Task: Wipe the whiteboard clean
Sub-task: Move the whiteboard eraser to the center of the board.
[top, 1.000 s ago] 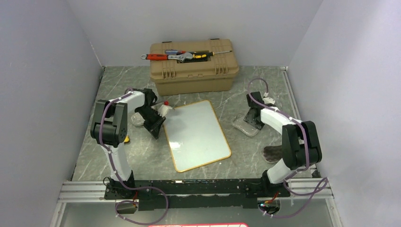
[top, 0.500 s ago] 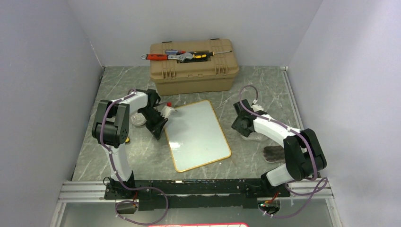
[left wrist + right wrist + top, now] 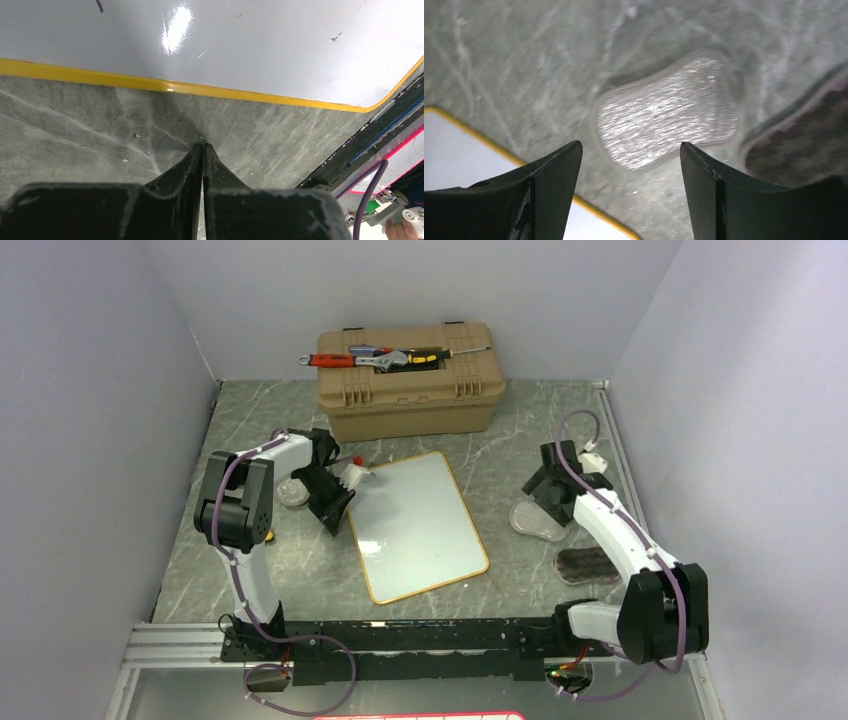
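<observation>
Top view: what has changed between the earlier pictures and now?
The right arm swung left toward the whiteboard, then back to the right. The right fingers opened and stand apart above the clear pad, which lies uncovered, slightly further right than before. The left arm, with the left fingers shut beside the whiteboard, hardly moved. Whiteboard, toolbox and dark pad stayed.

A plain pale back wall (image 3: 420,290), a left wall (image 3: 90,440) and a right wall (image 3: 740,440) box in the table (image 3: 250,410), grey with pale marble veins. Light falls evenly, shadows soft. An aluminium rail (image 3: 180,645) lines the near edge.
</observation>
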Controlling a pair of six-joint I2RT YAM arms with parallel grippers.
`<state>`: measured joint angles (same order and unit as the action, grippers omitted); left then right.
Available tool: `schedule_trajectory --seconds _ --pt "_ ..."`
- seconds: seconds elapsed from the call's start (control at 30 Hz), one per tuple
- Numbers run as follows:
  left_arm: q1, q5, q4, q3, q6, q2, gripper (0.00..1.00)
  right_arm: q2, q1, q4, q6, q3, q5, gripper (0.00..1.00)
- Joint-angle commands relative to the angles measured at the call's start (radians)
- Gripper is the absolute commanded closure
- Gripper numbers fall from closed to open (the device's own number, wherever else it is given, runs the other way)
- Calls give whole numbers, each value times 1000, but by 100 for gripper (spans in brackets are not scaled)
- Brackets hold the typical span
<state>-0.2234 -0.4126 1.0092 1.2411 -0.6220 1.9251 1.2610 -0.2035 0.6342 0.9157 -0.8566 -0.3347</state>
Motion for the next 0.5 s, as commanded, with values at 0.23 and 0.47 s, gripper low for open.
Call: schedule_trajectory --seconds 0.23,0.47 --pt "-5 -2 -46 -13 -20 -42 89 113 101 -88 -80 106 132 32" --pt "-4 -6 -38 -1 -16 -46 89 184 99 -157 -57 155 184 31"
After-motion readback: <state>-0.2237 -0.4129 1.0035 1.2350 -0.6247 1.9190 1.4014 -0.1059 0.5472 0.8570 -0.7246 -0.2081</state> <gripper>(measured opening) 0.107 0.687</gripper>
